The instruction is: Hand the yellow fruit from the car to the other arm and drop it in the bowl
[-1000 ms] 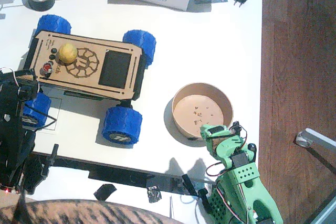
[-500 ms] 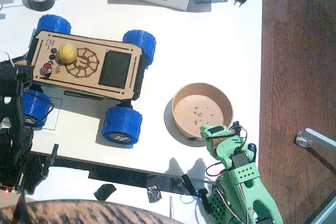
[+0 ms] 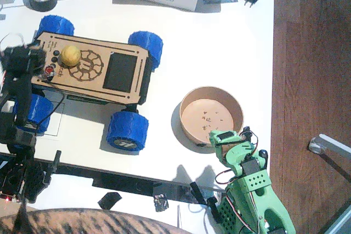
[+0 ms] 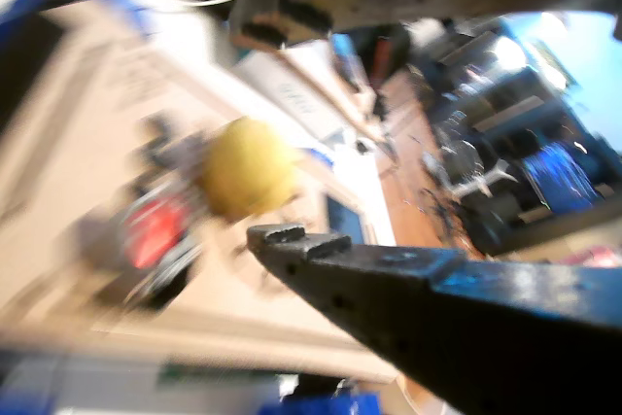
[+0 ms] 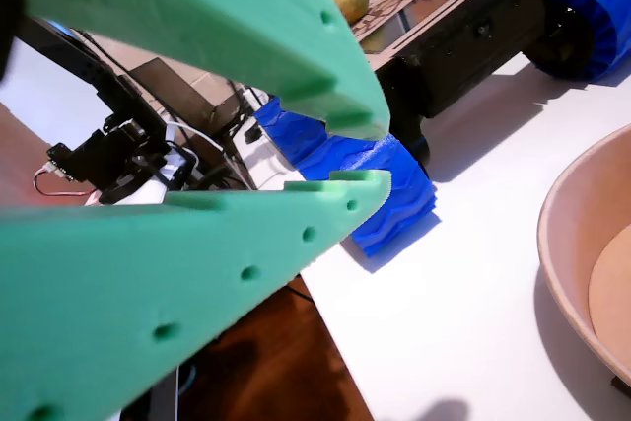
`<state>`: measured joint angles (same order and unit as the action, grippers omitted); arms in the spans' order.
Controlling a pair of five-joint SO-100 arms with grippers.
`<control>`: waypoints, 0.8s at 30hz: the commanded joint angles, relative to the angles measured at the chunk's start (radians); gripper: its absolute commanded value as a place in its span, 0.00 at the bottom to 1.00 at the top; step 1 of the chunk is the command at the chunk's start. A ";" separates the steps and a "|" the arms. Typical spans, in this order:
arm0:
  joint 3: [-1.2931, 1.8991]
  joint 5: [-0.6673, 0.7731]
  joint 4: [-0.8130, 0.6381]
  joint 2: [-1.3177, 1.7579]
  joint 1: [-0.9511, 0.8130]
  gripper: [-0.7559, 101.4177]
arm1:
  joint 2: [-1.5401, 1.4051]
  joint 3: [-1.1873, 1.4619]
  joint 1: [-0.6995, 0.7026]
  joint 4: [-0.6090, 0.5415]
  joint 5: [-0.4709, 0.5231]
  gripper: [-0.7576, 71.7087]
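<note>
Fixed view: bright, even light; the white table (image 3: pixel 219 36) is near overexposed, image soft and grainy. The car (image 3: pixel 90 69) and bowl (image 3: pixel 211 114) cast short shadows toward the lower left. In a wrist view, heavy motion blur smears everything beyond the dark claw (image 4: pixel 282 133). In a wrist view, the green claw (image 5: pixel 345 150) is sharp, with soft shadows beyond it.

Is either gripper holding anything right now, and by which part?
Nothing is held. The yellow fruit sits on the car; left gripper and right gripper are open.

White table (image 3: pixel 219 42), dark wooden floor (image 3: pixel 312 53)
</note>
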<state>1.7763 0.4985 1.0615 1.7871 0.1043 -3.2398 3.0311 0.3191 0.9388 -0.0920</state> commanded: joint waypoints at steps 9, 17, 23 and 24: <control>-0.235 0.008 0.021 -0.169 -0.043 0.27 | -0.008 -0.048 -0.011 0.000 -0.009 0.01; -0.308 0.003 -0.031 -0.357 -0.048 0.28 | -0.006 -0.054 0.018 0.003 -0.011 0.01; -0.425 0.000 -0.035 -0.483 -0.104 0.28 | -0.008 -0.066 0.005 0.006 -0.015 0.01; -0.445 0.002 -0.034 -0.502 -0.117 0.29 | -0.008 -0.069 -0.003 0.006 -0.017 0.01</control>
<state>1.4205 0.5001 1.0416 1.2977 0.0169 -3.2398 3.0204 0.3329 0.9388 -0.0920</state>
